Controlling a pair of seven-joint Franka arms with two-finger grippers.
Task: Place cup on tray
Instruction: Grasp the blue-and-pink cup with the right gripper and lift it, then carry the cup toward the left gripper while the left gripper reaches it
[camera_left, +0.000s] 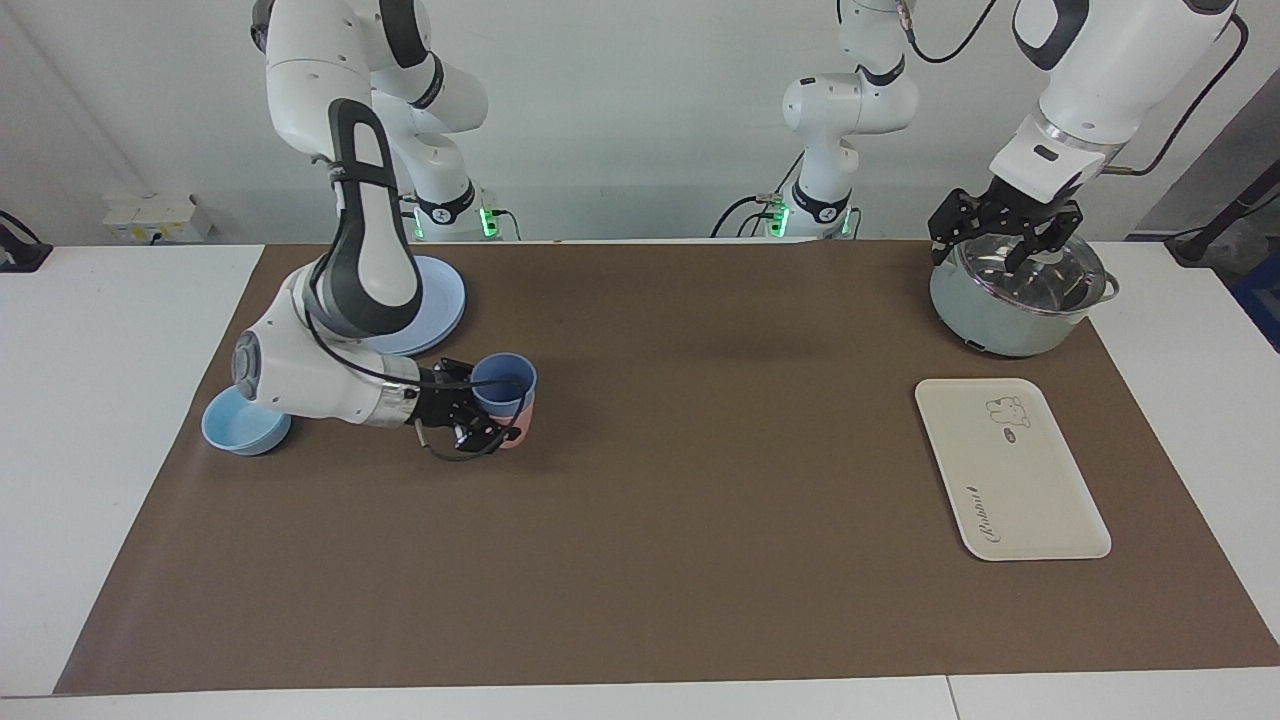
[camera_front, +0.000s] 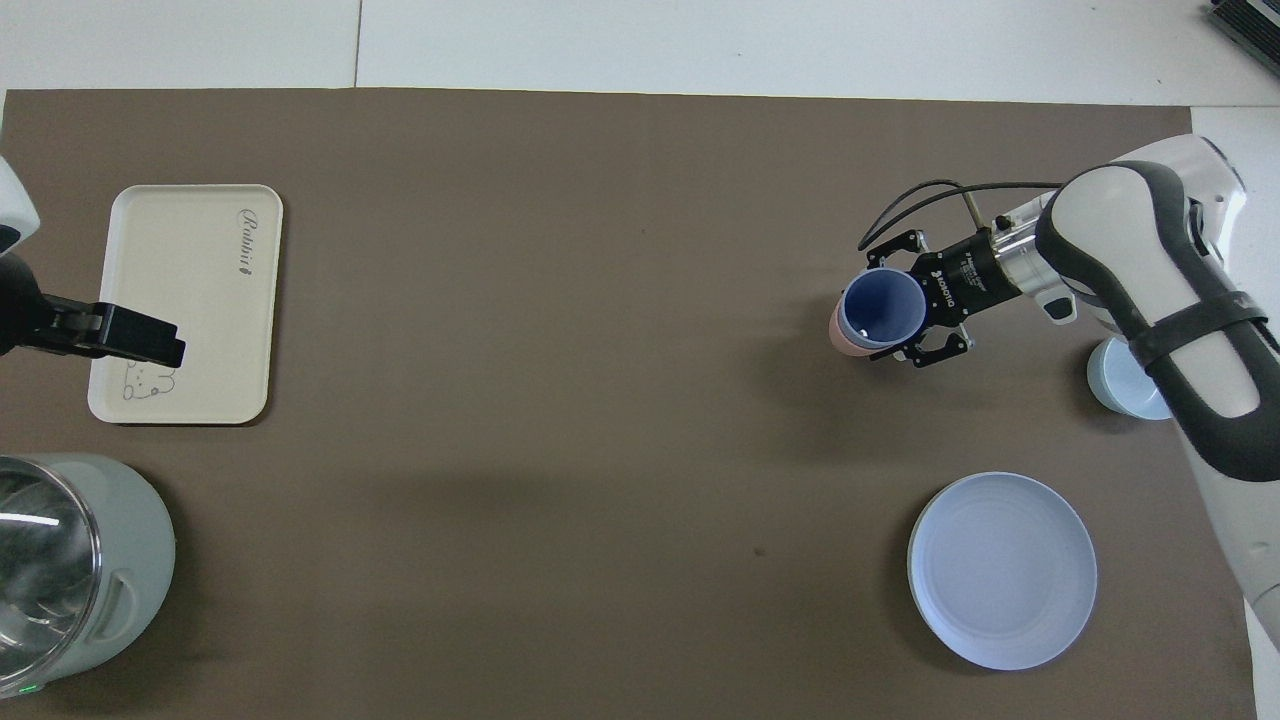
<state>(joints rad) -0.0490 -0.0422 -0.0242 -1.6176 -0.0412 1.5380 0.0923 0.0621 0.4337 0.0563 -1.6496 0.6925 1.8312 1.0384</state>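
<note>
- The pot (camera_left: 1018, 296) stands nearest to the robots, at the left arm's end of the surface (camera_left: 700, 480). It is a round pale green pot with small side handles and a shiny glass lid.
- The left claw (camera_left: 1003, 240) hangs over the tray with its fingers spread apart, and it holds nothing. The left arm waits there.
- The plate (camera_left: 410, 300) is a round, flat, matte blue disc with a low rim, near the robots at the right arm's end. The right arm hides a part of it in the facing view.
- The bowl (camera_left: 245, 428) is low, round and light blue, farther from the robots than the plate, near the edge of the brown mat (camera_front: 600, 300).
- The right claw (camera_left: 492, 415) is closed on the cup (camera_left: 503, 385), gripping it from the side. The cup is a small tapered tumbler of matte periwinkle-blue plastic without handle.
- This cup sits inside a pink tumbler (camera_left: 520, 432) of the same shape. The pink tumbler does not touch the mat.
- The tray (camera_left: 1010, 467) is a flat cream-white rectangle with rounded corners, a small animal drawing and cursive letters. It lies farther from the robots than the pot, well apart from the cup.
</note>
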